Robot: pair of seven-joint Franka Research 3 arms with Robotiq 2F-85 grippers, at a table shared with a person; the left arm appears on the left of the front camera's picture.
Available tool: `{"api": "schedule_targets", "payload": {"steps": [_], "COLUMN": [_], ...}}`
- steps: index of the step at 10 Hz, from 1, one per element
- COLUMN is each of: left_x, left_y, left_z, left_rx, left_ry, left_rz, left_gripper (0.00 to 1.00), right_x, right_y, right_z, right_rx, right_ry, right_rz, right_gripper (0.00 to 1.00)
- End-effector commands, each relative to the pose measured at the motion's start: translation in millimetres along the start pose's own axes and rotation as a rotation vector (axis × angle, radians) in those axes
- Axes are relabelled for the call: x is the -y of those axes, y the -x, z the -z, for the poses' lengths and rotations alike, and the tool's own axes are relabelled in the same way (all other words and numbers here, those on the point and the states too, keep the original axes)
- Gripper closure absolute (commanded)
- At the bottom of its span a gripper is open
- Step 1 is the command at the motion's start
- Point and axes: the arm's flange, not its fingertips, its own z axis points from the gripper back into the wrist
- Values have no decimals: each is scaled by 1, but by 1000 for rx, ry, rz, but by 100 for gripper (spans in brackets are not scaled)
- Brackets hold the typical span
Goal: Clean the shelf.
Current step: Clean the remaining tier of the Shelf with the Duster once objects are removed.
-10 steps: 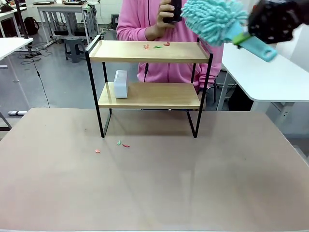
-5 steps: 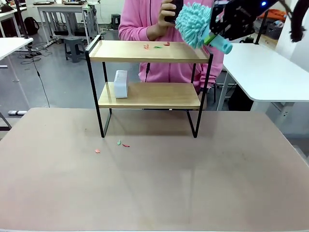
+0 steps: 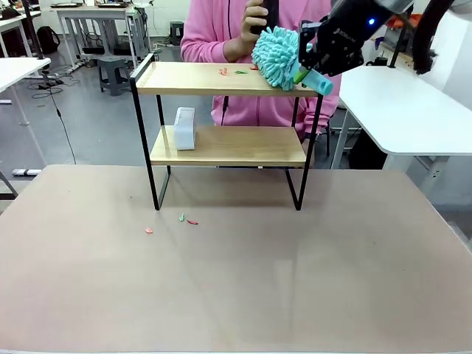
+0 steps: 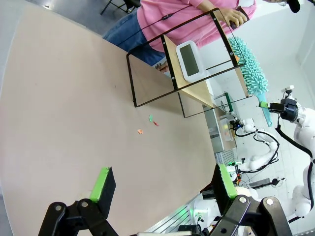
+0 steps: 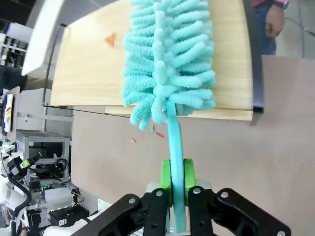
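The right wrist view gave the grip plainly: the right gripper [image 5: 177, 183] was clamped on the light blue plastic handle of a fluffy turquoise microfibre duster [image 5: 167, 59], with a green pad pressed to each side. The duster's head lay across the top board of the shelf [image 5: 83, 73], a small two-tier rack of light wooden boards in a thin black metal frame. An orange scrap [image 5: 110, 39] sat on that board at ten o'clock of the head. I could not tell whether the fibres touched the wood.

The front view added the lower board, where a white rectangular box [image 3: 184, 127] stood at its nine o'clock end. It also showed a person in a pink top at twelve o'clock behind the shelf, one hand [image 3: 254, 16] holding a dark object. Red and green scraps [image 3: 240, 71] lay on the top board, and others [image 3: 184, 220] on the beige table [image 3: 295, 280] at seven o'clock of the shelf.

The right arm entered from one o'clock, its wrist angled down toward the shelf's right end.

The left wrist view showed the left gripper [image 4: 163, 182] with its fingers spread wide and holding nothing, above the bare table, with the shelf well away at one o'clock.
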Motion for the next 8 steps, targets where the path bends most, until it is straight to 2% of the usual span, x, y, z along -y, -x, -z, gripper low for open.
{"api": "schedule_targets", "payload": {"steps": [1,3,5,6,8], "left_x": [0,0,0,0,0], "left_y": [0,0,0,0,0], "left_z": [1,1,1,1,1], "left_rx": [18,18,18,18,18], "left_ry": [17,17,17,17,17], "left_rz": [19,19,19,19,19], "left_gripper": [0,0,0,0,0], "right_x": [-10,-19,-17,-12,1], "right_y": [-10,-14,-13,-8,3], "right_z": [9,23,19,10,-4], "right_rx": [-55,-183,-323,-447,-613], "right_ry": [-65,-189,-310,-390,-426], "right_rz": [-62,-153,-267,-367,-506], "right_gripper": [88,88,88,88,88]}}
